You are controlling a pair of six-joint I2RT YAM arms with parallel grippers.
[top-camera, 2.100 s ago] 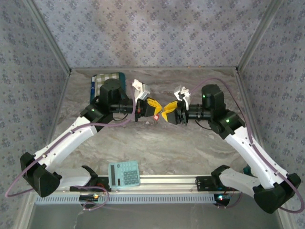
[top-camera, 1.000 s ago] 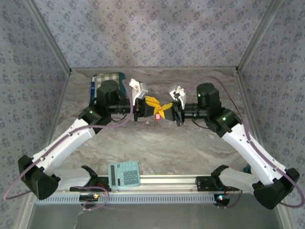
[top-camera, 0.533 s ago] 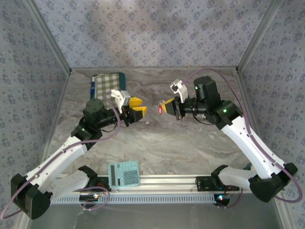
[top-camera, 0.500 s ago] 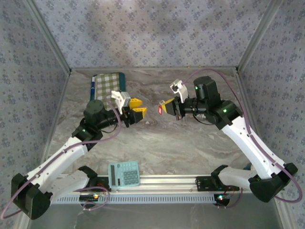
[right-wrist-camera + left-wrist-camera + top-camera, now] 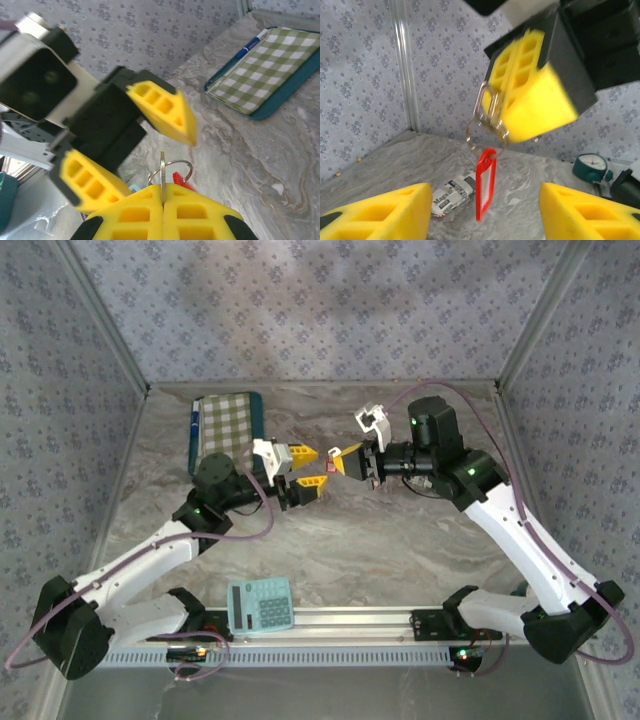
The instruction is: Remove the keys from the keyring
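Top external: right arm (image 5: 520, 530) extended, fingers (image 5: 349, 458) pinching keyring (image 5: 490, 112).

Blue-grey floral wallpaper walls (image 5: 300, 300) at 9, 12 and 3 o'clock, with aluminium corner posts (image 5: 100, 315) slanting in at 10 and 2 o'clock. Grey marble-pattern counter (image 5: 350, 550) in the centre, ribbed aluminium rail (image 5: 340, 618) along its 6 o'clock edge. Light is soft and even, with a brighter patch on the 12 o'clock wall.

Scene's lit softly and evenly from overhead; only faint shadows are cast on the table (image 5: 380, 540). In both wrist views the close-up parts are smeared by motion blur.
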